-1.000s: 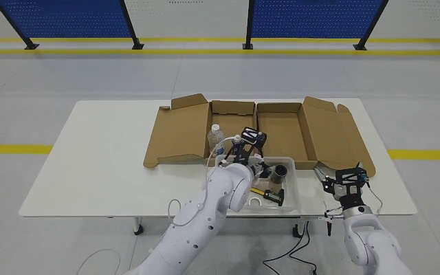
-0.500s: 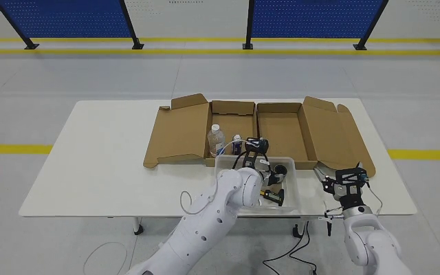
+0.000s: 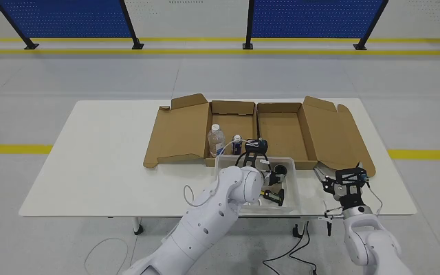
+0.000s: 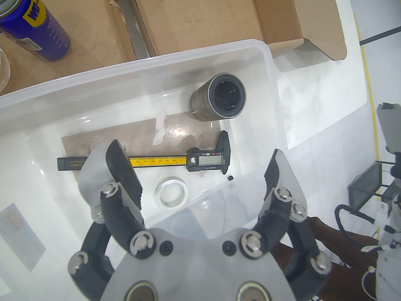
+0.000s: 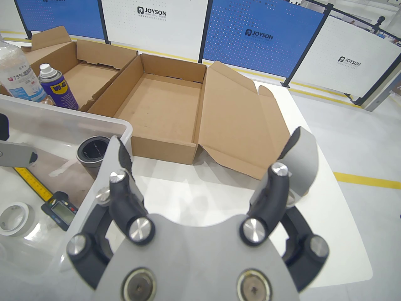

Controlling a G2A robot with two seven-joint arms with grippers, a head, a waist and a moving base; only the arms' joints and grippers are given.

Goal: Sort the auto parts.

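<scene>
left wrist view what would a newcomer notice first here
The open left gripper hangs over a clear plastic bin that holds a dark metal cylinder, a digital caliper with a yellow scale, and a silver ring. Just beyond the bin, a blue spray can stands upright on the floor of an opened cardboard box.

Bright even indoor light, soft shadow beside the cardboard box (image 5: 163, 111), glare spot in the bin (image 4: 188, 52), wrist-view edges bowed
</scene>
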